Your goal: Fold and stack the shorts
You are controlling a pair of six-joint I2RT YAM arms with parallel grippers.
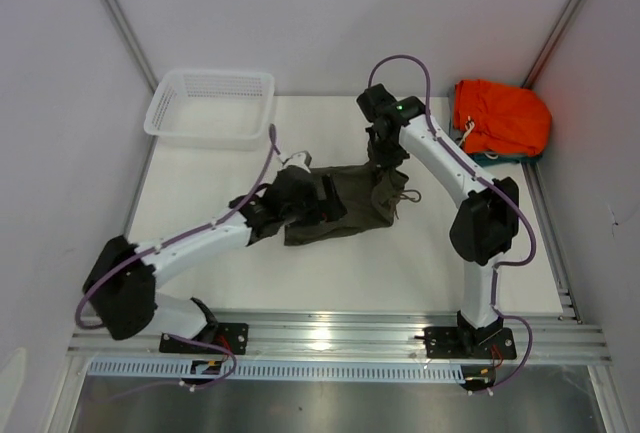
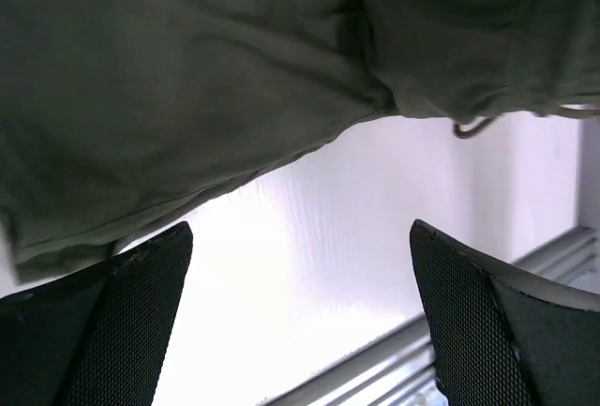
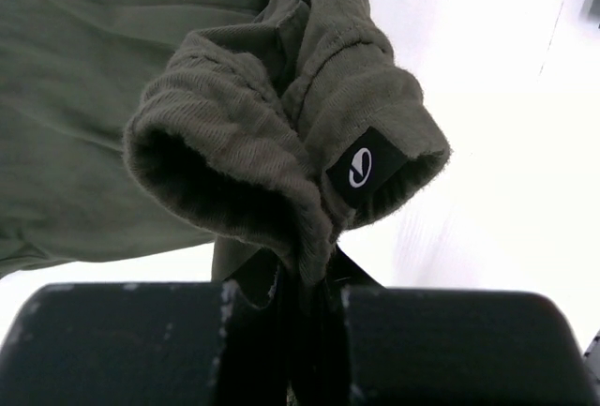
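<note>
From its base at the near left, the left arm lies low and reaches right across the table (image 1: 400,263). The left gripper (image 2: 300,331) is above the near side of the shorts (image 1: 345,203), jaws spread wide with only bare tabletop between them and the cloth just beyond. The shorts lie rumpled at mid table, a cord (image 1: 410,196) trailing off their right side. The right arm rises from the near right, elbows outward, then bends back left over the shorts' far edge. There the right gripper (image 1: 385,158) points down, jaws pinching a bunched fold that carries a small black label (image 3: 366,167). Farther off, a white basket (image 1: 210,103) sits at far left and orange shorts (image 1: 500,118) lie in the far right corner.
</note>
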